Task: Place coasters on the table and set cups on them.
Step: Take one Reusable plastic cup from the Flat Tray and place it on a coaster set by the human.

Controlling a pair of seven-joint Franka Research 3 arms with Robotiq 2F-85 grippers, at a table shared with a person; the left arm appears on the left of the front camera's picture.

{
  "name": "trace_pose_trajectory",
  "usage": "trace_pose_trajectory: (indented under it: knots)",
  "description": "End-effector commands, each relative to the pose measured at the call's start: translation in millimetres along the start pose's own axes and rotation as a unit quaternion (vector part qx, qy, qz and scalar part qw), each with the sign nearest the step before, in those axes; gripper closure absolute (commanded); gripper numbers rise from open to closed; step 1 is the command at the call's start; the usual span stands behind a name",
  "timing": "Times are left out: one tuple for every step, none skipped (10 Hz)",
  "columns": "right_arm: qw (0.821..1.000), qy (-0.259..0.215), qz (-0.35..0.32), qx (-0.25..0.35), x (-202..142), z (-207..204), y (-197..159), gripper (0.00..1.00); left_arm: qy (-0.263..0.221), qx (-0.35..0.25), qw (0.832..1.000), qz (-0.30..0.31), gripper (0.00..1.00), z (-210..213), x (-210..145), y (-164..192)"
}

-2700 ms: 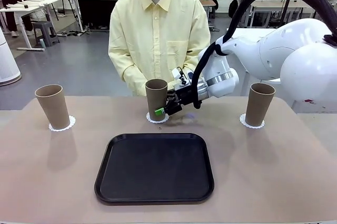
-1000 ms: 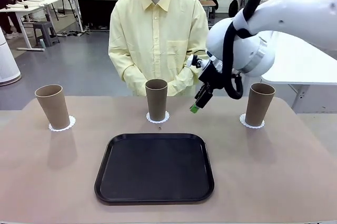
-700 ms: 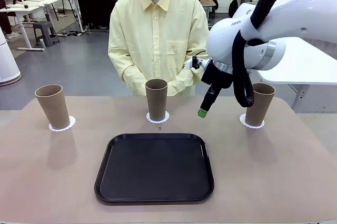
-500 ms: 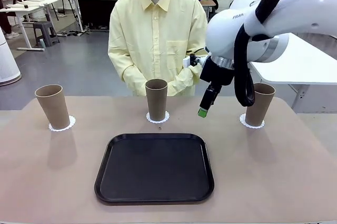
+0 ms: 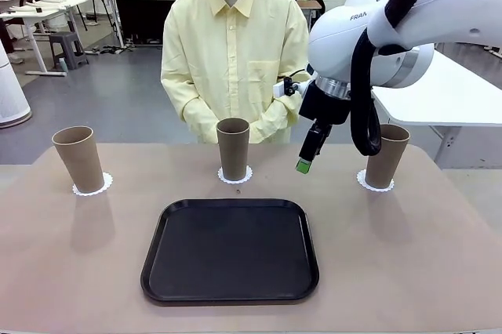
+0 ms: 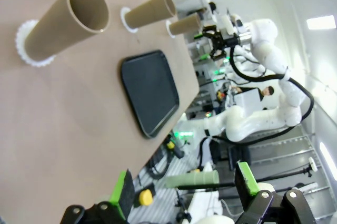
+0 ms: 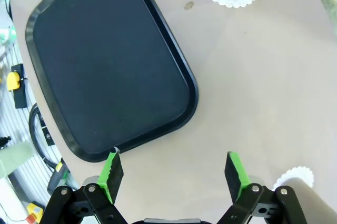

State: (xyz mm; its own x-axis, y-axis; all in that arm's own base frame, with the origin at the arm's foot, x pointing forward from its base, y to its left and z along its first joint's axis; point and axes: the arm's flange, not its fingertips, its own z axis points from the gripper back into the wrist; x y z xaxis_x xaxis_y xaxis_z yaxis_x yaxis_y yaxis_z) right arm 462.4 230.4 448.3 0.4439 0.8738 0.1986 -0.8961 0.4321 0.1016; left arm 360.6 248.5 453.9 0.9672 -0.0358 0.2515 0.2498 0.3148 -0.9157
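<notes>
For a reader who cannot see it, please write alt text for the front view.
Three cups each stand on a coaster on the table, behind a black tray. The open right gripper hangs between the middle and right cups.

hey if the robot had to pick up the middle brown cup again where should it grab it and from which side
Probably mid-wall, from the side. The tall tapered grey-brown tumbler stands upright on its white scalloped paper doily, wider at the rim, so a grip below the rim shouldn't slip upward. The right claw hangs open beside it; coming in level from that side avoids the person's hands just behind.
</notes>
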Motion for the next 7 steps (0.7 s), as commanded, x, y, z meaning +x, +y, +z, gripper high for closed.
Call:
trace_pose_trajectory:
  knots:
    - [1.000, -0.003, 0.000, -0.005, 0.2, -4.3, 0.4, 0.00, -0.002, -0.001, 1.000, 0.002, 0.00, 1.5, 0.3, -2.5]
    - [1.000, -0.003, 0.000, -0.005, 0.2, -4.3, 0.4, 0.00, -0.002, -0.001, 1.000, 0.002, 0.00, 1.5, 0.3, -2.5]
    - [1.000, -0.003, 0.000, -0.005, 0.2, -4.3, 0.4, 0.00, -0.002, -0.001, 1.000, 0.002, 0.00, 1.5, 0.3, -2.5]
    - [1.000, -0.003, 0.000, -0.005, 0.2, -4.3, 0.4, 0.00, -0.002, -0.001, 1.000, 0.002, 0.00, 1.5, 0.3, -2.5]
    - [1.000, -0.003, 0.000, -0.005, 0.2, -4.3, 0.4, 0.00, -0.002, -0.001, 1.000, 0.002, 0.00, 1.5, 0.3, -2.5]
    - [1.000, -0.003, 0.000, -0.005, 0.2, -4.3, 0.4, 0.00, -0.002, -0.001, 1.000, 0.002, 0.00, 1.5, 0.3, -2.5]
    - [1.000, -0.003, 0.000, -0.005, 0.2, -4.3, 0.4, 0.00, -0.002, -0.001, 1.000, 0.002, 0.00, 1.5, 0.3, -2.5]
